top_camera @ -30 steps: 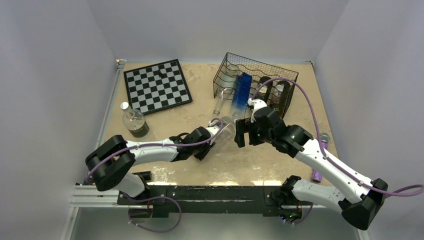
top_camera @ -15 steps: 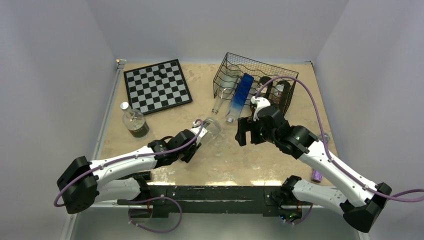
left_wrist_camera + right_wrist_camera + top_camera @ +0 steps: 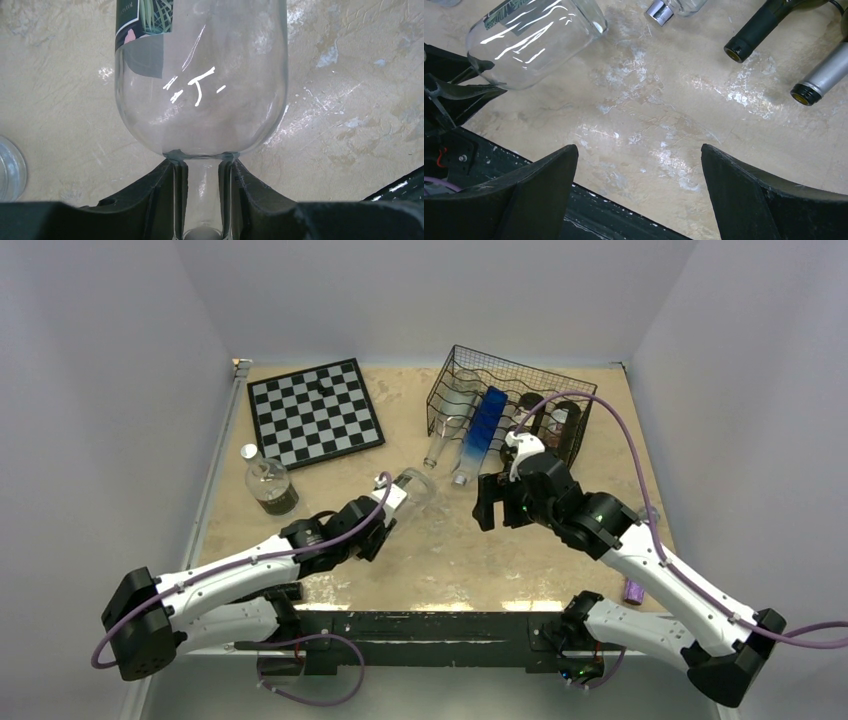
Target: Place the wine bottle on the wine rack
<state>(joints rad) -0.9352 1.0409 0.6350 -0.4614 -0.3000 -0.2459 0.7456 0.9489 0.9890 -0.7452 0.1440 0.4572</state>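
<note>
Pinching the neck of the clear wine bottle, the left fingers press on the glass from both sides, just below its rounded shoulder. From above we see this bottle tilted over the middle of the desk, its base pointing away from the arm. It is a little to the left of the wine rack and apart from it. We cannot tell whether the base touches the desk.

The rack stands at the far right of the desk. A blue bottle, a clear one and some dark ones lie in it, necks poking out of its near side. The right fingers are spread wide with only bare desk between them, and they hover near the rack's front, to the right of the held bottle. A chessboard lies at the far left, with a squat round bottle just beside its near corner.
</note>
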